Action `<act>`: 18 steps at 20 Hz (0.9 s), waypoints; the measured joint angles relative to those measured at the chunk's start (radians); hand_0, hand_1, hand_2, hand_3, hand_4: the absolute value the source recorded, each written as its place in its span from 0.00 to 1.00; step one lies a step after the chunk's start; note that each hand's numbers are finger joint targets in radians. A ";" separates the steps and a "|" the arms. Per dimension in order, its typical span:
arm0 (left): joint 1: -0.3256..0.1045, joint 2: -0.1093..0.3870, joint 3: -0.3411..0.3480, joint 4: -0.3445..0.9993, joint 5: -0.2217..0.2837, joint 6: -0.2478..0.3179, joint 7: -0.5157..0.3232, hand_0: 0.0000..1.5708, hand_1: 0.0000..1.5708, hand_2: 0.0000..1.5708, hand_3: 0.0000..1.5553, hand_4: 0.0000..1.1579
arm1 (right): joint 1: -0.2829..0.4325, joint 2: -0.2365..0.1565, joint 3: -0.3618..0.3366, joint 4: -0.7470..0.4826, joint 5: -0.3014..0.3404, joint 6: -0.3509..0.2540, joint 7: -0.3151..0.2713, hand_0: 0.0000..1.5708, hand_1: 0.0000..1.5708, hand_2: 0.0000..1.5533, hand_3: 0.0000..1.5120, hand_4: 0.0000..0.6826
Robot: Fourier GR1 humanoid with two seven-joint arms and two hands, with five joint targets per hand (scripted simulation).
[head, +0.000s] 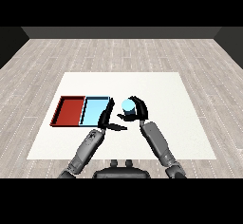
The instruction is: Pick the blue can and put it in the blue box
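Both arms come in from the table's near edge. Right hand (137,110) curls round the blue can (127,106), hiding its bottom. Left hand (107,117), fingers straight, covers the blue tray's (94,110) near right corner.

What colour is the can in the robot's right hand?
Light blue can, held in the right hand; the head view shows it best.

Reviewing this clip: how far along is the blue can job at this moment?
Done: the right hand has curled round the can, so the pick looks made. In hand: the can sits just right of the blue tray, not yet over it; whether it is off the table I cannot tell. The left hand rests open at the tray's near right corner. Left: carry the can over the tray and release it.
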 measured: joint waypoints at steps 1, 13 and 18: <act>-0.006 0.000 -0.002 0.015 0.010 0.001 -0.006 0.00 0.00 0.00 0.00 0.00 | 0.003 0.000 0.005 -0.010 0.000 0.003 0.004 0.92 0.92 0.95 0.91 0.82; -0.082 0.000 -0.121 0.151 0.163 0.084 -0.073 0.00 0.00 0.00 0.00 0.00 | -0.030 -0.001 0.052 0.035 -0.054 -0.004 -0.030 0.91 0.91 0.94 0.91 0.82; -0.117 0.000 -0.161 0.178 0.199 0.123 -0.081 0.00 0.00 0.00 0.00 0.00 | -0.029 0.001 0.039 0.038 -0.050 0.016 -0.039 0.90 0.90 0.94 0.90 0.82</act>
